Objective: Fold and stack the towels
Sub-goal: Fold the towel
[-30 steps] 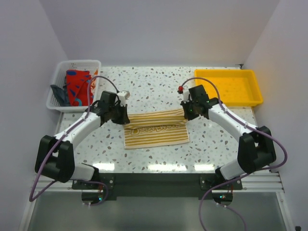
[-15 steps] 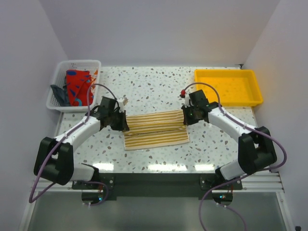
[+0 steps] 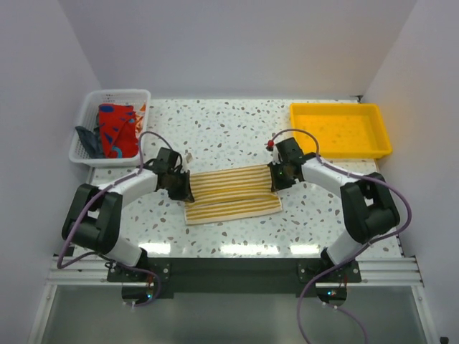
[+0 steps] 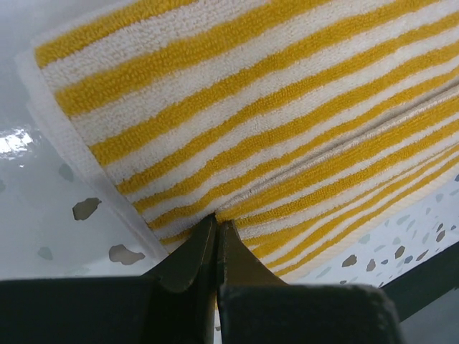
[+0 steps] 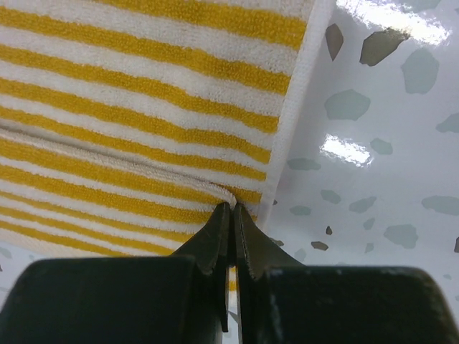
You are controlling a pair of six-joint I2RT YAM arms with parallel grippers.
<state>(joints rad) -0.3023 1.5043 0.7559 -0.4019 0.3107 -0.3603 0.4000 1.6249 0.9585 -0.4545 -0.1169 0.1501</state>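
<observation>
Top view: striped towel (image 3: 233,192) lies mid-worktop (image 3: 237,129), long axis left to right, left tool (image 3: 184,193) and right tool (image 3: 275,185) at opposite short ends, equally near | Left wrist: left tool (image 4: 216,221) clenched on the folded layer's corner, cloth stretching ahead | Right wrist: right tool (image 5: 231,208) pinches the matching corner, bare worktop beside it.

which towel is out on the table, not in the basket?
The yellow-and-white striped towel, pinched by the left gripper and right gripper. The red-and-blue towel and dark towel lie bunched in the white basket.
</observation>
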